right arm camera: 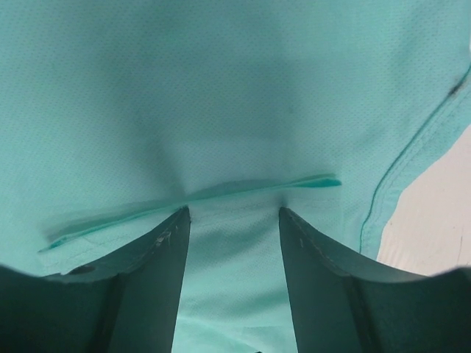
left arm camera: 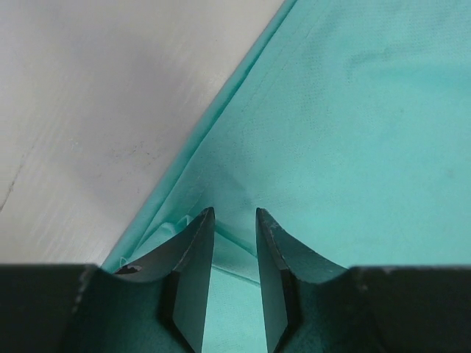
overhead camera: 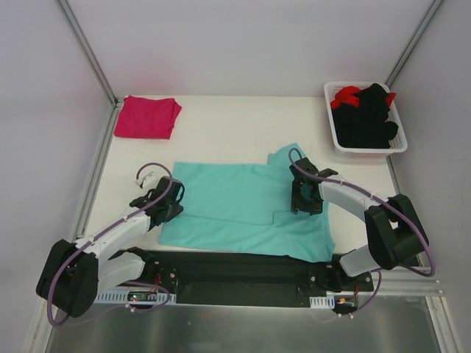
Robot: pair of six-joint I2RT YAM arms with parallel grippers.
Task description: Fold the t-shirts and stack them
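Left gripper and right gripper, jaws apart, press my one teal shirt; one pink shirt far left.

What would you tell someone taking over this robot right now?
Left gripper: jaws slightly apart at the teal t-shirt's left edge; grip unclear.
Right gripper: jaws wider apart, on the same shirt's right side; grip unclear.
Done: pink t-shirt folded, far left corner.
Left: fold the teal one, stack it; black and red garments wait in the basket.
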